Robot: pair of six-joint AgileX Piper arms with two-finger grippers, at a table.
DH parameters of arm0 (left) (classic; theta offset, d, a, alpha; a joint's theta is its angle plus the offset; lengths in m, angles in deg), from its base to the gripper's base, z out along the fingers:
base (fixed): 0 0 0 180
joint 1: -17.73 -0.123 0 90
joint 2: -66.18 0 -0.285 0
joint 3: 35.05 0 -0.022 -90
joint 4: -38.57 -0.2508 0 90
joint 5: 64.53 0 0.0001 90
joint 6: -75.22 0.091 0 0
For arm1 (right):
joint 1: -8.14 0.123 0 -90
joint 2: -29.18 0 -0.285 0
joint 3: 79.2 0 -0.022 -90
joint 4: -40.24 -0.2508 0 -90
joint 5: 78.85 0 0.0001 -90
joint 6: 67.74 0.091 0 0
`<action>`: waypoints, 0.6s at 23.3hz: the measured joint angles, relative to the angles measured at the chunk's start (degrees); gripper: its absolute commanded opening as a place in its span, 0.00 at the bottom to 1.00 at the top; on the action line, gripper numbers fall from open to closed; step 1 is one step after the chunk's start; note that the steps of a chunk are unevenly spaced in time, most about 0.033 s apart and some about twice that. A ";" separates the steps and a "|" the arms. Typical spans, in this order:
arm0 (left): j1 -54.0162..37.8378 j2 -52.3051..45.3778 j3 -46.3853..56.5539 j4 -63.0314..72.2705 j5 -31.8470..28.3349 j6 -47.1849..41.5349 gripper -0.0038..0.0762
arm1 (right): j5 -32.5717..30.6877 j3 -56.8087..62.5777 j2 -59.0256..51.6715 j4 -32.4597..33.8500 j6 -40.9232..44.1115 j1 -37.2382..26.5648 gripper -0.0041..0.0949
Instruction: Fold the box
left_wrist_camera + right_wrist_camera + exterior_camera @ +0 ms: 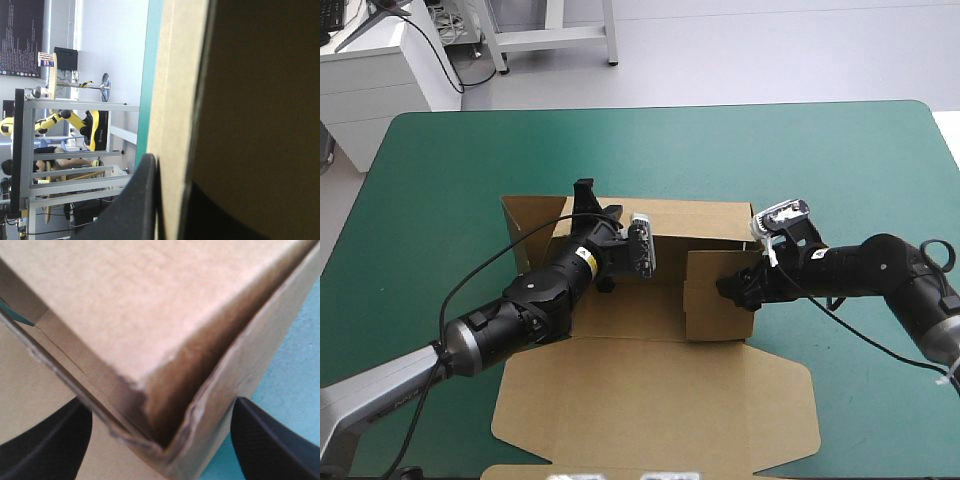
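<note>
Left jaws tight on upright far wall [695, 218] of box [650, 320]; lid [650, 410] flat.

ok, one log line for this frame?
box: partly folded | left gripper: shut on far wall | right gripper: open, around right flap corner | lid: flat

Bright, even overhead light in high view, with only soft, short shadows on the brown box [650, 400] and the teal-green worktop [820, 170]. Backlit in left wrist view: near face of the box wall sunk in deep shade against a much brighter background. Well lit on the outer board in right wrist view, dark down the inner corner crease.
</note>
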 measured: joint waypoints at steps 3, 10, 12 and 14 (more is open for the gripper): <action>0.30 0.00 0.00 0.21 -0.17 0.00 0.04 | 2.18 0.00 0.06 2.49 1.16 0.87 0.64; 3.60 -0.05 0.19 -0.59 3.77 0.00 0.04 | 4.33 0.00 0.11 6.43 1.46 1.17 0.11; 3.92 -0.05 0.19 -0.92 4.36 0.00 0.04 | 3.66 0.00 0.11 6.21 0.69 1.12 0.03; 3.99 -0.05 0.23 -1.02 4.50 0.00 0.04 | 3.16 0.00 0.11 5.21 -0.97 0.74 0.02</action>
